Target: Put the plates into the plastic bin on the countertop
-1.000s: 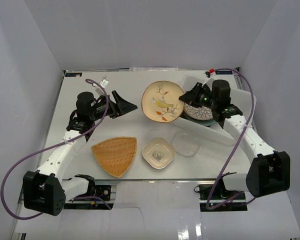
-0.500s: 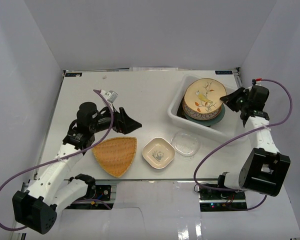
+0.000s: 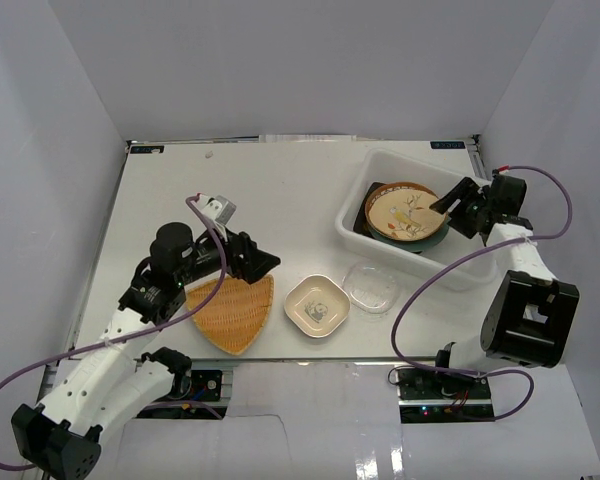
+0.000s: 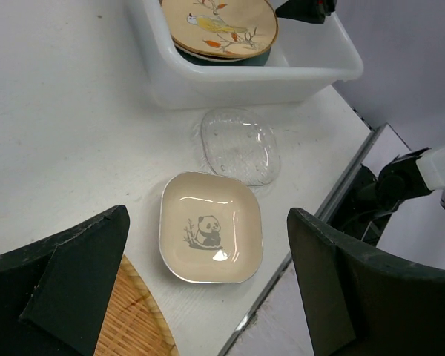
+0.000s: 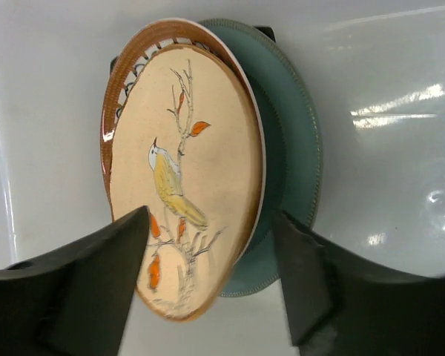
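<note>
A white plastic bin (image 3: 352,218) sits at the far right of the desk (image 3: 230,190), and we count at least three plates stacked inside it. A cream plate with a bird motif (image 3: 405,212) lies on top. Beneath it the right wrist view shows a brown-rimmed plate (image 5: 115,104), and a teal plate (image 3: 438,238) peeks out under both. The right gripper (image 3: 445,210) hangs over the bin's right rim, pointing at the stack. Its fingers are parted partway, with nothing held between them. Just outside the bin's near wall we see a clear glass dish (image 3: 371,287) lying on the desk. Left of the bin's near corner, just beside the glass dish, rests a small square dish with a panda drawing (image 3: 317,305). Farther left of the bin lies an orange woven triangular tray (image 3: 235,315). The left gripper (image 3: 260,258) hovers above the tray's far edge, well apart from the bin, with its fingers spread wide and empty.
</note>
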Robot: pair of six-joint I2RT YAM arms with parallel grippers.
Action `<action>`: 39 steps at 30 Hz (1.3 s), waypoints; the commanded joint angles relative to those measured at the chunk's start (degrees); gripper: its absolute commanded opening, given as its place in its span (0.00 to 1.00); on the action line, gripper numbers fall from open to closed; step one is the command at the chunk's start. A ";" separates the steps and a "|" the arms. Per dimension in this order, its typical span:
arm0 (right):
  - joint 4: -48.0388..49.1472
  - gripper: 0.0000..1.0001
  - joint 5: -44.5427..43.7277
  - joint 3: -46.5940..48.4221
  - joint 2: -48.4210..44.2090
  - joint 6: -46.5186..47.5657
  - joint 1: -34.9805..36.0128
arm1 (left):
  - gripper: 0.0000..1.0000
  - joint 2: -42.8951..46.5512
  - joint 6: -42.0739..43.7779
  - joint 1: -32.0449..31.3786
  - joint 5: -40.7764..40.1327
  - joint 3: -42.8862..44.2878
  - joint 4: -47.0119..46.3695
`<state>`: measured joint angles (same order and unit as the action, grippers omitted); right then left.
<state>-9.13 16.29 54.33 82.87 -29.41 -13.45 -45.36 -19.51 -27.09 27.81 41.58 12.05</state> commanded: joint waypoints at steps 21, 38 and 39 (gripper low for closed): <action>6.23 0.82 -4.44 7.71 6.67 6.90 62.05 | 0.98 10.82 -3.17 0.55 -46.89 -0.54 7.63; 16.05 0.37 9.01 16.69 31.12 1.55 66.10 | 0.98 10.38 -2.99 1.78 -41.36 -0.89 6.58; 16.76 0.25 9.37 16.78 31.38 1.03 66.10 | 0.98 10.30 -3.78 1.78 -39.35 -0.72 6.49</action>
<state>2.11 22.39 68.58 113.78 -25.98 52.42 -35.16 -22.46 -25.61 -14.90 40.86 19.22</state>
